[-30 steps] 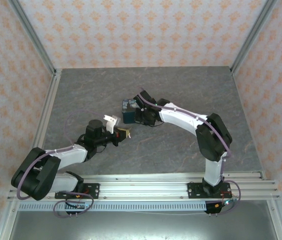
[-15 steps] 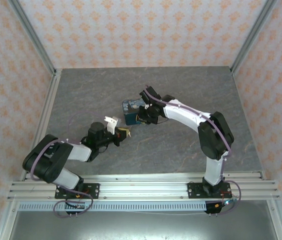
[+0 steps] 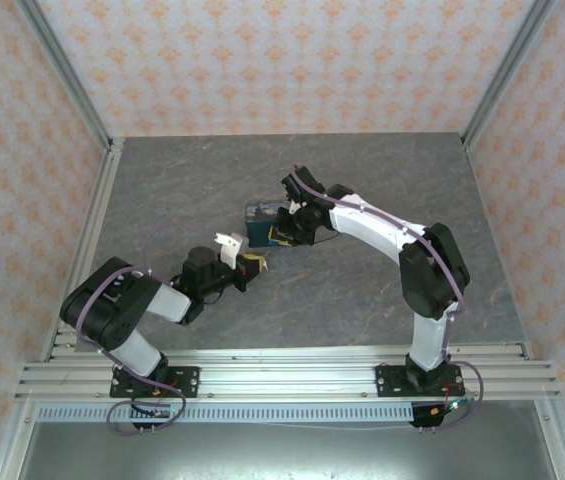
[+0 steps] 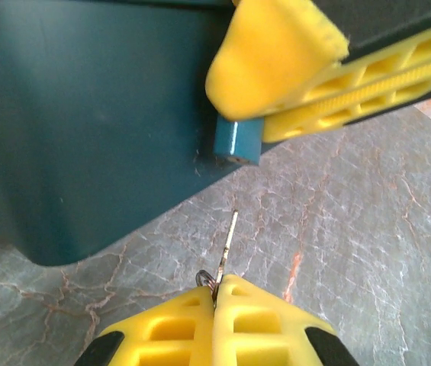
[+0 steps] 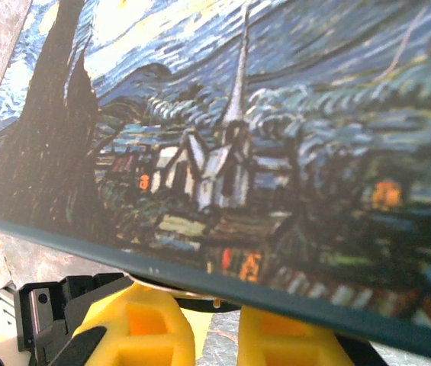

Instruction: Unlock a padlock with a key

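The left tool [image 4: 217, 293] sits low over the grey tabletop [image 3: 362, 180], left of centre. Its yellow fingers [image 4: 162, 335] are pressed together on the key [image 4: 230, 232]. In the left wrist view the thin blade sticks straight out from between them, seen edge-on, with a small wire ring [image 4: 204, 279] at its base. The blade's tip points up toward the padlock [image 4: 238, 142] but stays apart from it, with bare tabletop showing between.

Just beyond is the tin [image 4: 85, 114], its dark teal side taking up the upper left of that view. The padlock is a small teal stub right beside the tin's side. It pokes out from between the yellow fingers of the right tool [image 3: 284, 236], which are clamped on it. I cannot tell whether the padlock is fastened to the tin.

In the top view the right tool reaches in from the right and meets the tin's right end. In the right wrist view the tin's painted night-sky face is seen close up, above that tool's two yellow fingers.
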### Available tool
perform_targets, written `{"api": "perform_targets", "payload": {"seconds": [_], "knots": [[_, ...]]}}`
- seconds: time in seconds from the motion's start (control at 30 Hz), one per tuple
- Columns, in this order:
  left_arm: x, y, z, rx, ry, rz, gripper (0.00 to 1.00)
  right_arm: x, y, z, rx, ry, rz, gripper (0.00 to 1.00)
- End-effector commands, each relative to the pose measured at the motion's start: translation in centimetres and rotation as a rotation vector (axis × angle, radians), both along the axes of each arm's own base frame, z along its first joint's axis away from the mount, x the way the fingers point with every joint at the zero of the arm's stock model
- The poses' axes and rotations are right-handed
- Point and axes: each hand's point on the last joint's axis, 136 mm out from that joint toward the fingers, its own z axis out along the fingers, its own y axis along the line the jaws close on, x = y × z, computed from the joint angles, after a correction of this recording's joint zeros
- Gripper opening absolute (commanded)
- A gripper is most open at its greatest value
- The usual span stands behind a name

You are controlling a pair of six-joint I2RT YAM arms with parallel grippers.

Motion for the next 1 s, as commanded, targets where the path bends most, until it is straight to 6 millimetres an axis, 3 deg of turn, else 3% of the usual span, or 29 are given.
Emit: {"api": "perform_targets", "payload": {"seconds": [0.0, 0.67, 0.97], "knots": [[1.3, -0.4, 2.4, -0.027, -0.098, 0.019, 0.0, 0.4, 0.6, 1.8, 0.047, -0.006, -0.001, 0.0], [2.1, -0.8, 3.2, -0.101, -0.091, 0.034, 0.0, 0.3, 1.3, 1.8, 0.11, 0.033, -0.007, 0.0], [2.1, -2.2, 4.2, -0.181, -0.069, -0.031, 0.0, 0.1, 1.4, 1.5, 0.118, 0.031, 0.007, 0.0]]}}
